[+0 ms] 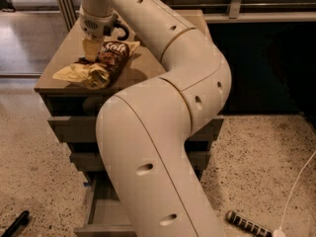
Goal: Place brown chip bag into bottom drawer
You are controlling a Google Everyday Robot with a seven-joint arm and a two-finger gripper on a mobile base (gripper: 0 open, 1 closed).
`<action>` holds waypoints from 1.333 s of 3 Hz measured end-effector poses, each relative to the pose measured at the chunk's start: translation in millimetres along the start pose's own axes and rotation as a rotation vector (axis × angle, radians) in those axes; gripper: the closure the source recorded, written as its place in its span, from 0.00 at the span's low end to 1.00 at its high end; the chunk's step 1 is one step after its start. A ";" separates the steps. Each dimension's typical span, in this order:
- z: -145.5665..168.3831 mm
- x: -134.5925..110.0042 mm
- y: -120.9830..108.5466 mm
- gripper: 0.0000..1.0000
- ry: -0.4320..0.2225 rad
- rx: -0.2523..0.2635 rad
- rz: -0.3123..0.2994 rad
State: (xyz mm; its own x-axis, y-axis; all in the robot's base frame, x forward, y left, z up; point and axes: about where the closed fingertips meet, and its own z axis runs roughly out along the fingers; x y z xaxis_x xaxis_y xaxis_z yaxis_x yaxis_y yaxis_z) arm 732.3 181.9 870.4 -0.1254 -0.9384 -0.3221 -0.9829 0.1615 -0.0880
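In the one camera view, the robot's thick cream arm (163, 147) fills the middle and hides most of the cabinet's right side. Its smooth, rounded shell is dotted with small oval holes. The pincer (91, 57) hangs at the far end of the arm, down on the brown chip bag (106, 63) at the front left of the counter (59, 58). Its fingers reach down below the wrist housing, but whether they are apart, together or clamped on the foil cannot be told.

The bag lies flat on the counter. Its long axis runs from the near left edge toward the far right. The dark brown face with white lettering points up, and the lettered end is the farther one. The nearer end is crumpled, pale yellow-tan foil.

Below, the two upper drawers (74, 128) show plain flat grey-brown fronts, partly behind the arm. The bottom drawer (98, 212) stands pulled out, showing a grey inside. Its front is cut off by the lower border and its right half is hidden by the arm.

On the speckled terrazzo floor (34, 157) lie a black object (15, 223), cut off at the corner, a striped cylinder (247, 224) and a white cable (296, 189).
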 end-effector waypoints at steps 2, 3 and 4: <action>-0.1 -0.1 0.0 1.00 0.000 0.000 0.000; -9.5 3.9 -2.8 1.00 0.000 0.011 0.014; -26.4 21.8 -4.2 1.00 0.008 0.038 0.051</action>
State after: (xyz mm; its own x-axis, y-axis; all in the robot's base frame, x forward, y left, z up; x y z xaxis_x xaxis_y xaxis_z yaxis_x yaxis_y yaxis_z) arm 730.2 152.7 888.6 -0.1762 -0.9311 -0.3193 -0.9695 0.2203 -0.1072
